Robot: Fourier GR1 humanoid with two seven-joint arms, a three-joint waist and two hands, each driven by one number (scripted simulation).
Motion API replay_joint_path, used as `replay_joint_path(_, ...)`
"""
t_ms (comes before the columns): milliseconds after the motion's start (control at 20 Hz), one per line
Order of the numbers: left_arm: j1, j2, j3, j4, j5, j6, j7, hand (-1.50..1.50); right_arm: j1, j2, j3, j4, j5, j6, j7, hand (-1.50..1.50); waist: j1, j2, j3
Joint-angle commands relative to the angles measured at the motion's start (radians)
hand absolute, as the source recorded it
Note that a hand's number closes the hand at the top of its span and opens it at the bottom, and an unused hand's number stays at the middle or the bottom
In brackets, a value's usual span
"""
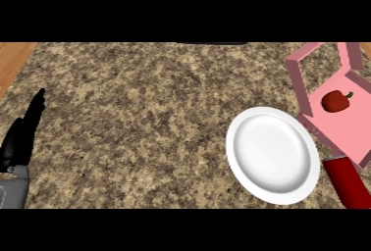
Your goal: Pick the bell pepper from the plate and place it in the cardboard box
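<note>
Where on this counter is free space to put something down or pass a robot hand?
The big bare patch is the granite counter between the left robot hand at the left edge and the white plate. The right side is crowded: plate, pink box holding the bell pepper, and a red object.

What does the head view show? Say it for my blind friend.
A red bell pepper lies inside an open pink box at the right of the counter, beside an empty white plate. The robot's left hand rests open at the left edge.
</note>
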Motion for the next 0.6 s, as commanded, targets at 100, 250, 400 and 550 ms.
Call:
replay_joint_path(100, -0.016, -0.007, 0.009, 0.023, 0.003, 0.009, -0.011, 0.00, 0.137, -0.111, -0.038, 0.016, -0.031, 0.092, -0.079, -1.50, -0.011, 0.005, 0.003)
replay_joint_path(250, -0.008, -0.021, -0.004, 0.007, 0.002, 0.008, -0.003, 0.00, 0.163, -0.162, -0.036, 0.013, -0.026, 0.126, -0.073, -1.50, -0.005, 0.004, 0.004)
replay_joint_path(400, 0.035, -0.002, 0.015, 0.008, 0.013, -0.006, -0.046, 0.00, 0.203, -0.196, -0.033, 0.008, -0.024, 0.182, -0.097, -1.50, 0.003, 0.003, 0.005)
replay_joint_path(550, 0.034, -0.007, 0.012, -0.007, 0.006, 0.005, -0.022, 0.00, 0.275, -0.188, -0.017, -0.002, -0.009, 0.203, -0.161, -1.50, -0.008, 0.002, 0.008)
